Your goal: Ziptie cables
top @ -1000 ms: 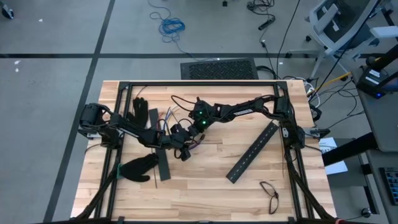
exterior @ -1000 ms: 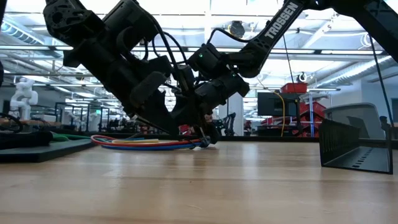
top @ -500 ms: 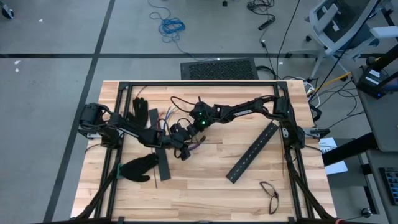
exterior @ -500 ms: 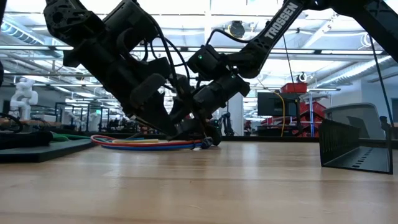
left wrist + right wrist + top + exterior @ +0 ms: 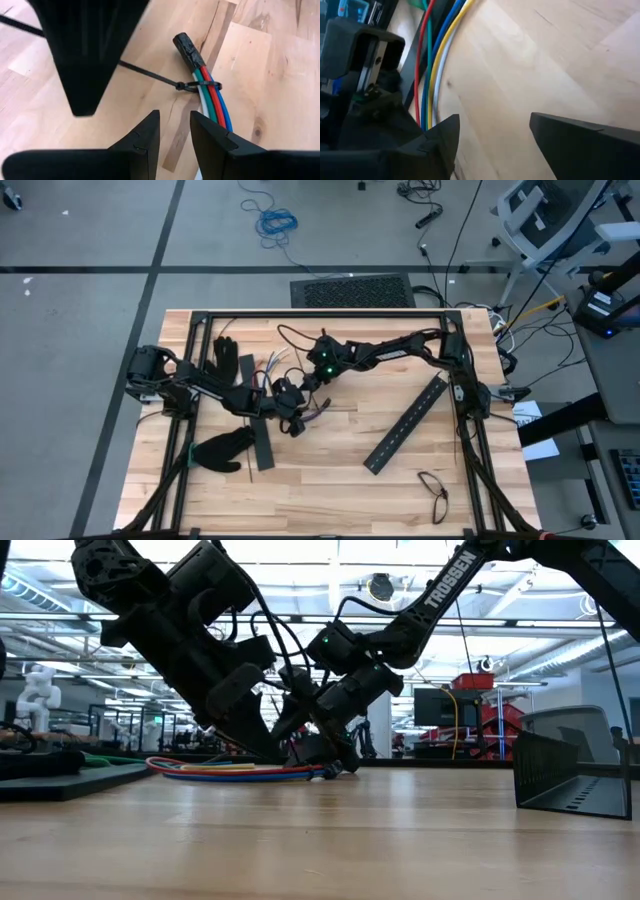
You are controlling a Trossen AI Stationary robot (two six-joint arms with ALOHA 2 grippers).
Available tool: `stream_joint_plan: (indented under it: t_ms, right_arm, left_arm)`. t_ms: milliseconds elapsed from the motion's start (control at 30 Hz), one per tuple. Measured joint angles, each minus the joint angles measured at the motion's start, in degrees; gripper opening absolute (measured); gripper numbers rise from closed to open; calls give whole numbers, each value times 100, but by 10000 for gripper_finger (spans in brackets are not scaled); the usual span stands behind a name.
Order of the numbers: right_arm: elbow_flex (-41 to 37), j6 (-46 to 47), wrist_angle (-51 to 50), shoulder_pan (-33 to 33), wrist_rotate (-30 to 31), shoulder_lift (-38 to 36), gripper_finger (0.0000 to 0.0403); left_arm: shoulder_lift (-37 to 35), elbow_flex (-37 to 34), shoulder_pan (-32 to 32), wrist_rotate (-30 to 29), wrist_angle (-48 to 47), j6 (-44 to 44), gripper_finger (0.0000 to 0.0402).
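step: tighten ziptie (image 5: 192, 86) around cables (image 5: 212, 97) | left gripper (image 5: 173, 131): fingers narrowly apart, empty, near loop | right gripper (image 5: 492, 135): fingers wide apart, empty | advice: pull tail straight, keep bundle flat on table (image 5: 330, 480)

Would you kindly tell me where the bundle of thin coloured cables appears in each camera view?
High view: bundle of thin coloured cables at table centre, beneath the arms.
Low view: lying flat, left of centre.
Left wrist view: right of centre, cinched by the thin black ziptie.
Right wrist view: running along the upper left.
Shared landmark: the left gripper.

Black jointed arms lettered TROSSEN, green lamp.
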Motion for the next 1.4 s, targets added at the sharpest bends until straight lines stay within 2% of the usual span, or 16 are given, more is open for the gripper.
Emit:
stream_joint_plan:
  t_ms: [200,467,667,733,867,1067,1167,1267,1400]
  right_arm:
    - [14,-252,-356,-234,-304,-39,249]
    - [1,-1057,-1255,-481,-75,-308,249]
    - [90,-794,-693,-646,-34,-333,249]
    - [132,-436,-446,-683,-14,-353,249]
    - [110,-106,-453,-683,-151,-366,249]
    - [132,-463,-748,-678,-150,-1267,249]
    - [123,-942,-1532,-677,412,-1899,249]
    - [132,-1420,-2650,-640,1450,-2573,249]
    - [117,-1636,-4030,-443,1959,-2765,249]
  left_arm:
    - [0,0,-3,3,-41,-4,105]
    - [0,0,-3,4,-116,-142,105]
    - [-2,0,-3,4,-125,-157,105]
    - [-2,0,-3,4,-130,-155,105]
    - [-2,0,-3,4,-126,-159,105]
    - [-7,0,2,1,-186,-197,105]
    - [-7,0,34,0,-189,-205,105]
    - [-7,0,43,-5,-204,-195,105]
    - [-7,0,119,0,-194,-152,105]
